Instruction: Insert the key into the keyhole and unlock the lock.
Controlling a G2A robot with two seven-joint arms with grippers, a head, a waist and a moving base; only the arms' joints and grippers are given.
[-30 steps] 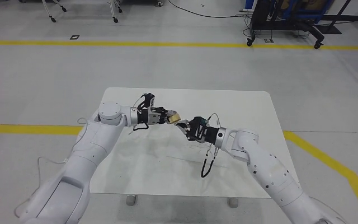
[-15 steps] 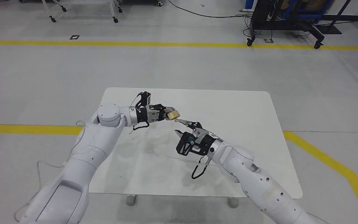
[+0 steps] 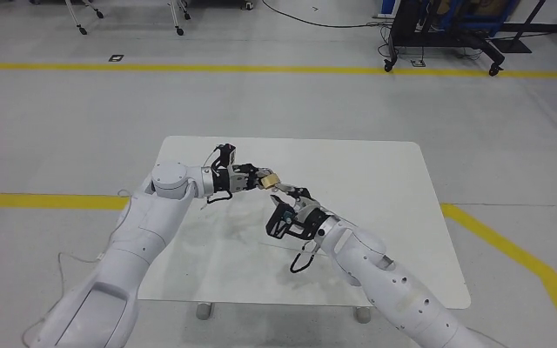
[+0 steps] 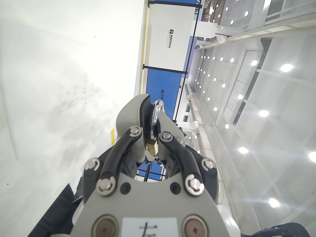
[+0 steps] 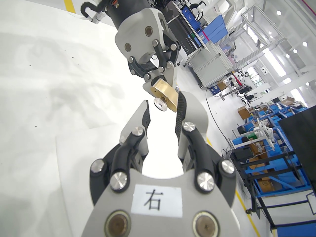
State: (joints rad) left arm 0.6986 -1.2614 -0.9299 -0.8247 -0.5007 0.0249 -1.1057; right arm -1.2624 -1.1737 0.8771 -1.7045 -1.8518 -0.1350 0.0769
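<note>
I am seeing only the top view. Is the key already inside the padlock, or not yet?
Observer: Yes. The small silver key sits inserted in the brass padlock, its round head sticking out.
Operator: Is it being gripped?
Observer: No. The right gripper has its jaws open, the key head between their tips.
Operator: How is the padlock held?
Observer: The left gripper is shut on its silver shackle.

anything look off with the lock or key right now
Mildly odd: the key sits unheld in the padlock, which the left gripper holds in the air. The right gripper is open around the key.
</note>
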